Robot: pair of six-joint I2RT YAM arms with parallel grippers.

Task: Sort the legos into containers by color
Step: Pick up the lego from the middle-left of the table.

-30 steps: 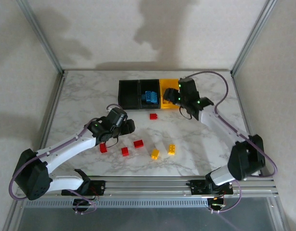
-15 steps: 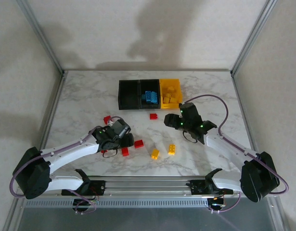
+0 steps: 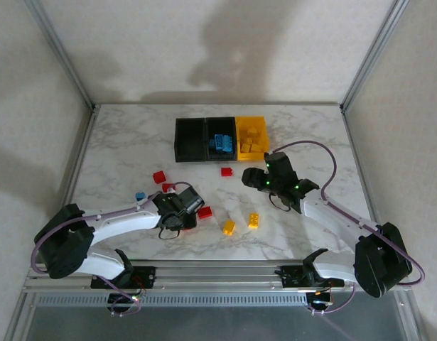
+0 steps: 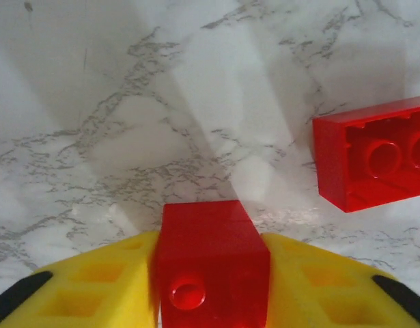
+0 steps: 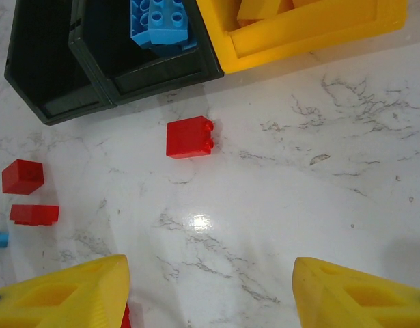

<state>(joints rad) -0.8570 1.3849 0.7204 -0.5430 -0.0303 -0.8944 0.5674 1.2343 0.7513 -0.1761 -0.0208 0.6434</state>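
Top: bins (image 3: pixel 190 139) at far centre, blue bricks (image 3: pixel 221 143) in the middle one. Scattered bricks (image 3: pixel 229 227), red and yellow, on marble (image 3: pixel 126 142).
Left wrist: left gripper (image 4: pixel 211 263) clenched on red brick (image 4: pixel 210 232). Second red brick (image 4: pixel 373 154) upturned, apart to its right.
Right wrist: right gripper (image 5: pixel 210 270) released, fingers wide over marble. Lone red brick (image 5: pixel 190 138) near the bins.

My left arm (image 3: pixel 111 220) and right arm (image 3: pixel 332 213) wear white shells with black joints and bases. A purple cable (image 3: pixel 319 143) trails behind each. Green lights (image 3: pixel 296 187) dot the black housing just behind the right claw (image 3: pixel 250 175). Left fingers (image 4: pixel 93 287) and right fingers (image 5: pixel 66 294) are yellow, with square pockets moulded in.
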